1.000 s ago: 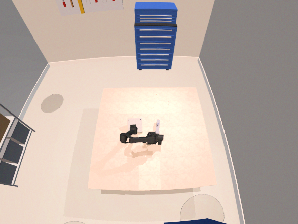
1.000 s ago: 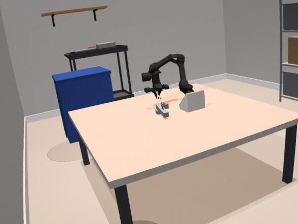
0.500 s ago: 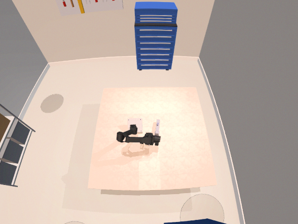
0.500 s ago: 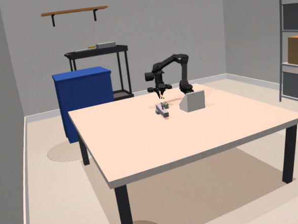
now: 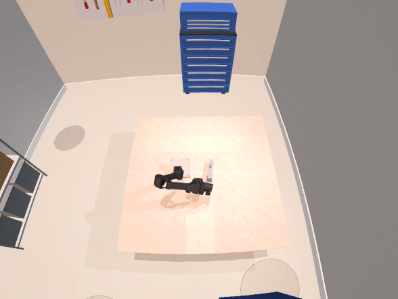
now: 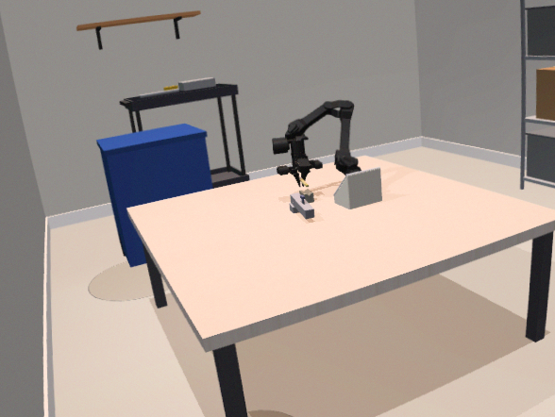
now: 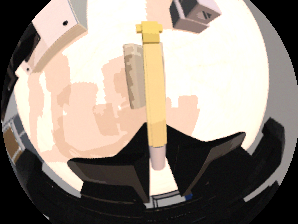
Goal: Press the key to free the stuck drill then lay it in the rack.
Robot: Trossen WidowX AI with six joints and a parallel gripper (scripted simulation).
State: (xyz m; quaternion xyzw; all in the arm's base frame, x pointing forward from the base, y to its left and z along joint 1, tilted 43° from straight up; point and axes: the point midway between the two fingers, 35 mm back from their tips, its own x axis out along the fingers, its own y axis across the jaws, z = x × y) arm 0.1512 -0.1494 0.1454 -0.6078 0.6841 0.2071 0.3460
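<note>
The drill (image 6: 304, 182) (image 7: 155, 95) is a long yellow bar with a small crosspiece at its far end and a grey-pink shank. My gripper (image 6: 301, 183) (image 7: 152, 124) is shut on the shank end and holds the drill above the table, out of the holder. The holder (image 5: 210, 174) (image 6: 308, 210) (image 7: 186, 21) is a long grey-lilac block, cut off at the top of the wrist view. Its small dark key (image 5: 210, 166) (image 6: 303, 199) shows on top. The rack (image 6: 309, 196) (image 7: 132, 82) is a small grey-tan block below, just left of the drill in the wrist view, partly behind it.
A pale wedge-shaped box with dark dots (image 5: 184, 163) (image 6: 367, 189) (image 7: 59, 30) stands beside the arm's base, left of the holder in the top view. The tabletop (image 5: 237, 216) (image 6: 378, 250) carries these things. A blue drawer cabinet (image 5: 207, 61) stands on the floor beyond it.
</note>
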